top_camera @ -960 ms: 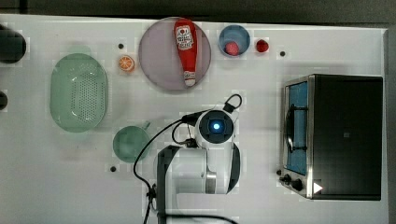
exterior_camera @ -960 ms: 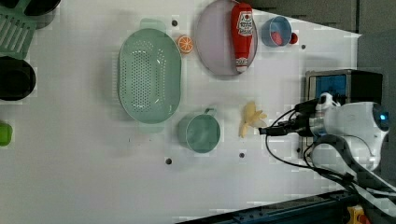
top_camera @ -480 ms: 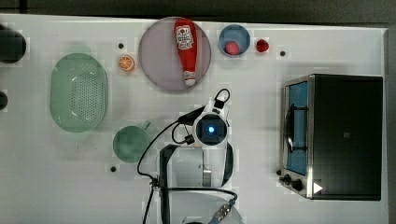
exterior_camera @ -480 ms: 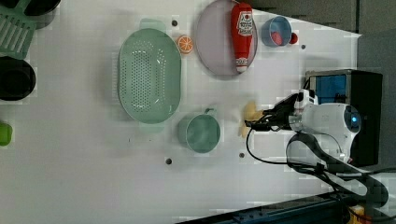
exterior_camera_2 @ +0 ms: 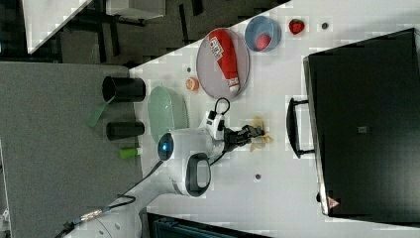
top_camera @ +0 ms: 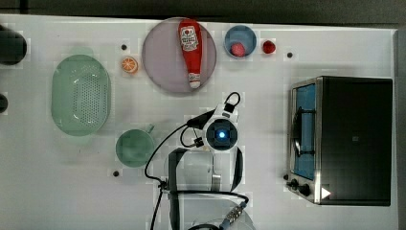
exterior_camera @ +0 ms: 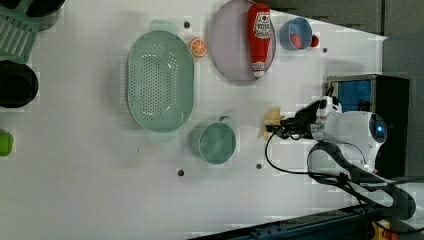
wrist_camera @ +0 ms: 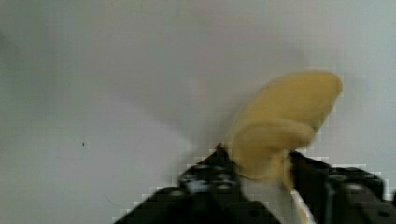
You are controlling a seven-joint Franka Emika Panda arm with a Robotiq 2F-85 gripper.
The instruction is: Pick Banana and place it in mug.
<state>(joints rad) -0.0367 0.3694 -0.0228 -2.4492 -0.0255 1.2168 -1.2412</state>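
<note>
While you watch the wrist view:
Jaws: the gripper (wrist_camera: 264, 175) has them clamped on either side of the banana (wrist_camera: 280, 123).
Banana: you see it low at the white bench (exterior_camera: 75, 175).
Mug: the mug (exterior_camera: 216, 143) stands near the banana, toward the left view's left, apart.

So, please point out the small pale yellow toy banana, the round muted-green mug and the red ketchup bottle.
Pale yellow toy banana (wrist_camera: 285, 116), wrist view, upper curved segment.
Round muted-green mug (top_camera: 134, 148), top view, inside bottom.
Red ketchup bottle (top_camera: 190, 48), top view, middle of body.
</note>
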